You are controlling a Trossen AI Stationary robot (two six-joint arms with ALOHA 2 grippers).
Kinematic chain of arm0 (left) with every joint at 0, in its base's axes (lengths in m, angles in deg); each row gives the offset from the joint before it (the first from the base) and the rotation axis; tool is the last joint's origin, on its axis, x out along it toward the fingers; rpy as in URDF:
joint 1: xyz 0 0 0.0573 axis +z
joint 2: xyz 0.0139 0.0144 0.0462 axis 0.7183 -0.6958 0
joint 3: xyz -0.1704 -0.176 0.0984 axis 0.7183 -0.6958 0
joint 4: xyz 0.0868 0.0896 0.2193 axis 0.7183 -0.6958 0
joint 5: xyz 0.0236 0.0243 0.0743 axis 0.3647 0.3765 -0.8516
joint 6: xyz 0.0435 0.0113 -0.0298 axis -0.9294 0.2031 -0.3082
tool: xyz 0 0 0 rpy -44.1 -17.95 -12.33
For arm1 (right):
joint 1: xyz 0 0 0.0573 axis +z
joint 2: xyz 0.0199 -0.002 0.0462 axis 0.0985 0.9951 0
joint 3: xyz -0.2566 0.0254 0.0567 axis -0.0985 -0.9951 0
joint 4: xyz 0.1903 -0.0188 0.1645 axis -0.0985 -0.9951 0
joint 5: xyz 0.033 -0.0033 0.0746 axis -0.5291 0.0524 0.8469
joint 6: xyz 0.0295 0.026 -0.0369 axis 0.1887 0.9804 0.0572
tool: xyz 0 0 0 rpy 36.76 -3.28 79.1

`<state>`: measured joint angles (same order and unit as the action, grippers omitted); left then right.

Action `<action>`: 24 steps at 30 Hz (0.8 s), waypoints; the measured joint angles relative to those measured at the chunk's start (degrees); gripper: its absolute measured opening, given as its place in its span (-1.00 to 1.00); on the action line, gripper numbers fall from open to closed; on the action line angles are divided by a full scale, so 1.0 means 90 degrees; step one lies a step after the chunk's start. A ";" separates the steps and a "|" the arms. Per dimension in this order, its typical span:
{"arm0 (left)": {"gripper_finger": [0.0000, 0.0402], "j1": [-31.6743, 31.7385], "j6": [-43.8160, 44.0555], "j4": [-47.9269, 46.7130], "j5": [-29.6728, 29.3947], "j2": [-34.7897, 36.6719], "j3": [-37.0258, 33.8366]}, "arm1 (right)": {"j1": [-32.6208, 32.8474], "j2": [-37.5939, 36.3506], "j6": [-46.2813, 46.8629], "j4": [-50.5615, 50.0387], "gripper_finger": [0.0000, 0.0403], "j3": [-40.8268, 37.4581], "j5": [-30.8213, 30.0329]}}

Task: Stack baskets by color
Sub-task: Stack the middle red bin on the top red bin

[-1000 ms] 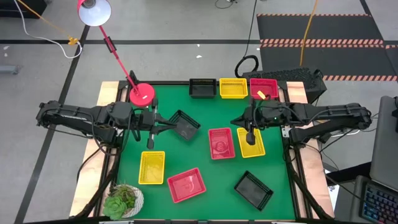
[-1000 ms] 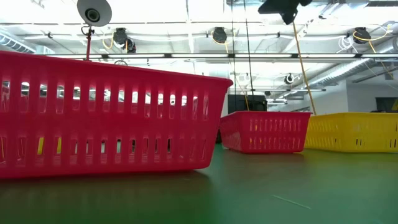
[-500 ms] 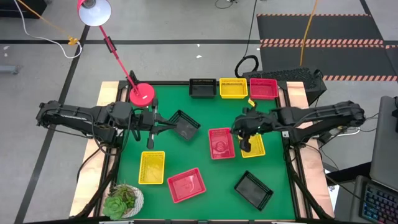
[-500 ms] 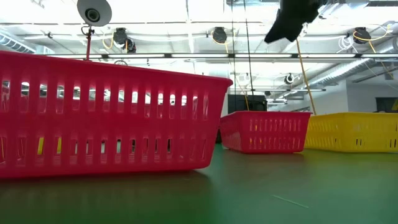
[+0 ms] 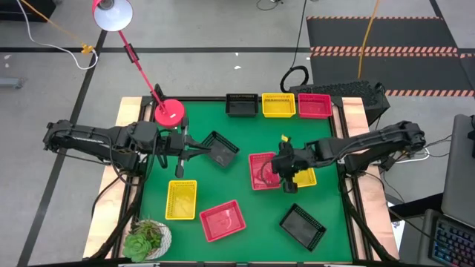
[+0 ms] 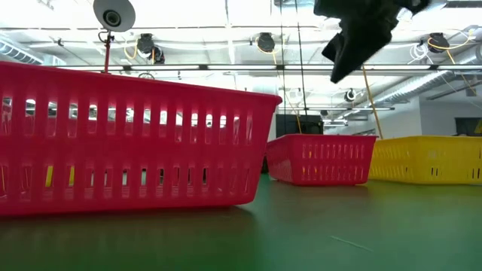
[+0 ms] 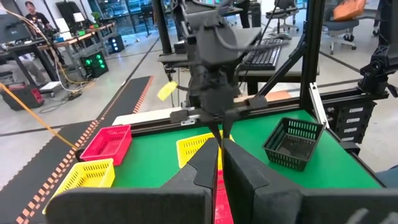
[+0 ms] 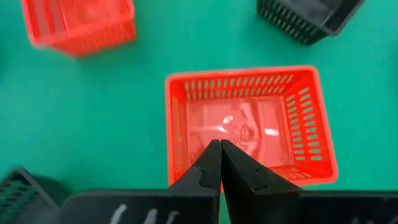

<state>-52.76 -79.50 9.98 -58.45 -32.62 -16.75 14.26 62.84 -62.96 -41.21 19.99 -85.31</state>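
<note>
Baskets half hidden, arms cut off at the edges

From above, the right hand (image 5: 286,172) covers part of the yellow basket (image 5: 306,176) and the edge of the red basket (image 5: 261,170). In the low view the near red basket (image 6: 128,143) runs off the picture's left edge, and the dark arm (image 6: 360,30) overhead is cut off, its fingers still in view.

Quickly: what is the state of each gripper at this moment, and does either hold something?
Left gripper: shut, holding nothing, beside the tilted black slotted plastic basket.
Right gripper: shut, empty, above the red-pink slotted plastic basket at mid-table.
</note>
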 joint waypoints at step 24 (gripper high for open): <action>-0.87 0.0001 0.0022 0.0058 0.0000 0.0002 -0.0002 | 0.0517 0.0801 -0.6660 -0.0597 -0.33 -0.0005 -0.0863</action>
<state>-52.75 -79.30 10.50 -58.45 -32.59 -16.77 18.91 70.06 -122.90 -46.58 19.94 -93.08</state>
